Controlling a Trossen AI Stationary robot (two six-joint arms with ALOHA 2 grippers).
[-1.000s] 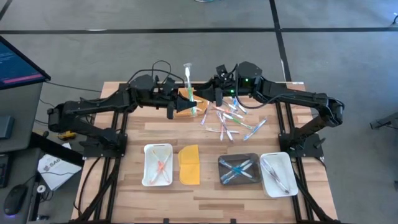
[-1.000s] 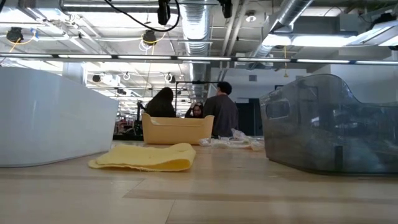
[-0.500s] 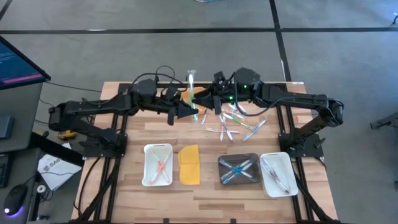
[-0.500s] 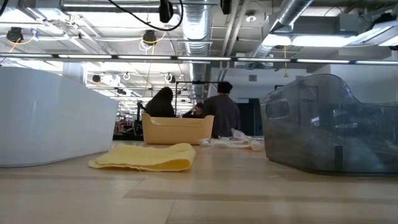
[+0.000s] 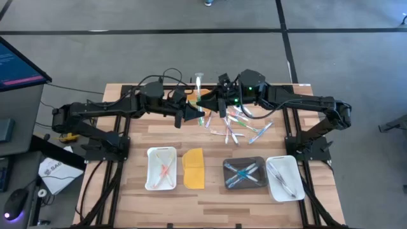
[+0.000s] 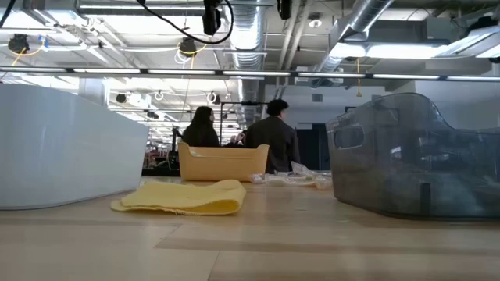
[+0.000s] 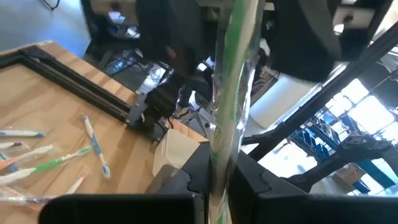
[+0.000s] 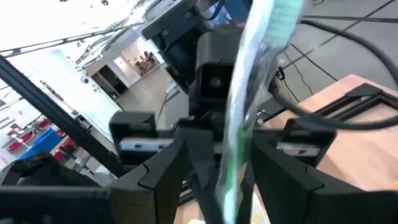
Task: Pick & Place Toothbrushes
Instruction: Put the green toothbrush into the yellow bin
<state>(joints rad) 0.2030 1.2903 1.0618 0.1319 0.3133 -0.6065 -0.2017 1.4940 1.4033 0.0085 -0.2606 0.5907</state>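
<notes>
A green toothbrush (image 5: 200,89) in a clear wrapper stands upright high over the table's far middle, with my left gripper (image 5: 196,114) shut on it. My right gripper (image 5: 208,102) faces the left one from the right. Its open fingers (image 8: 171,165) stand on either side of the toothbrush's shaft (image 8: 245,106) with a gap on each side. In the left wrist view the toothbrush (image 7: 227,93) rises from my left gripper (image 7: 217,177). Several wrapped toothbrushes (image 5: 235,124) lie loose on the wood right of centre. My left gripper pinches the wrapped green toothbrush near its lower end (image 7: 219,155) between its two fingers. The fingers come level from the table's left and lie across the shaft. The toothbrush stands upright above the fingers, lifted clear of the table.
Along the near edge stand a white tray (image 5: 151,172) with orange brushes, a folded yellow cloth (image 5: 194,168), a dark tray (image 5: 245,184) with blue brushes and a white tray (image 5: 296,184) with clear ones. A yellow tray (image 6: 223,162) stands at the far middle. People stand beyond the table.
My left gripper has carried the upright toothbrush a little toward the table's right, closer to my right gripper, and the toothbrush has stayed upright.
</notes>
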